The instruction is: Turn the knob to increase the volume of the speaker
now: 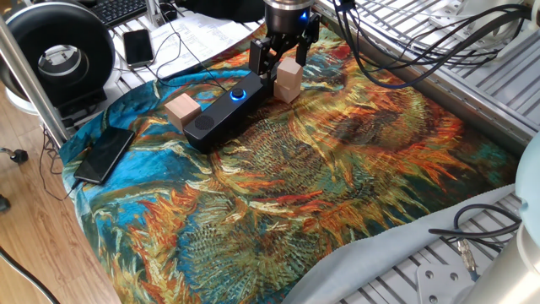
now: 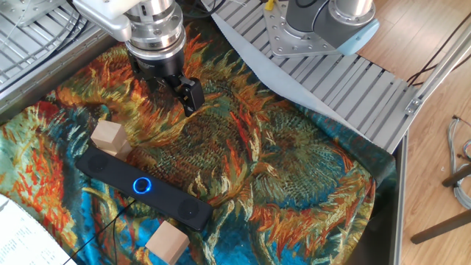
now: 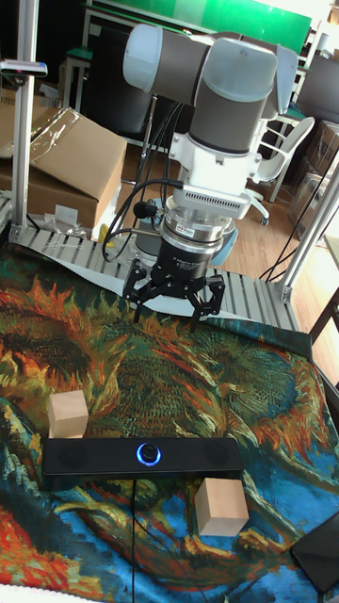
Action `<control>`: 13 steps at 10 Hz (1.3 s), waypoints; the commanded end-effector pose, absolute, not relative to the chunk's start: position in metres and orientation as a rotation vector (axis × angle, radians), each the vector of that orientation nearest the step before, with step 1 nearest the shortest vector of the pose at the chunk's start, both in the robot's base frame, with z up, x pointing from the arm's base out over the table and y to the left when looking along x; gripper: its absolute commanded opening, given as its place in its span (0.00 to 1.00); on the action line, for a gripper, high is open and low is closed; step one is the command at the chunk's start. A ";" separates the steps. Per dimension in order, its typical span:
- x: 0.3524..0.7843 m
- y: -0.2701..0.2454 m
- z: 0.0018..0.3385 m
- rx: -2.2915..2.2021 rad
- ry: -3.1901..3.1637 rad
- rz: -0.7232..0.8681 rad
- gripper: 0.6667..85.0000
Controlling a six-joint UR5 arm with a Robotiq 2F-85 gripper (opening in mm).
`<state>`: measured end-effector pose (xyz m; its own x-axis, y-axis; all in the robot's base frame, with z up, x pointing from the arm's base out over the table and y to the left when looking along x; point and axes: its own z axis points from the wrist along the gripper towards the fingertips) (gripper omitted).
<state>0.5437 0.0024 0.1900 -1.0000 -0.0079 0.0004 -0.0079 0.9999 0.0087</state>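
The speaker [image 1: 221, 111] is a long black bar lying on the sunflower-print cloth, also seen in the other fixed view [image 2: 143, 188] and the tall view [image 3: 141, 456]. Its knob [image 1: 239, 94] [image 2: 141, 185] [image 3: 148, 454] glows with a blue ring mid-top. My gripper [image 1: 275, 56] [image 2: 174, 90] [image 3: 174, 303] hangs open above the cloth on the far side of the speaker from the tall camera. It holds nothing and is clear of the knob. Both fingers show plainly.
Two pale wooden blocks flank the speaker: one [image 3: 68, 413] on the gripper's side, one [image 3: 221, 507] on the other side. A flat black phone [image 1: 105, 154] lies at the cloth's left edge. A round black fan [image 1: 59, 55] and metal rails [image 2: 346, 81] border the cloth.
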 end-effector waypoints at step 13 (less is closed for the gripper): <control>0.564 0.020 0.201 0.027 -3.225 -0.055 0.02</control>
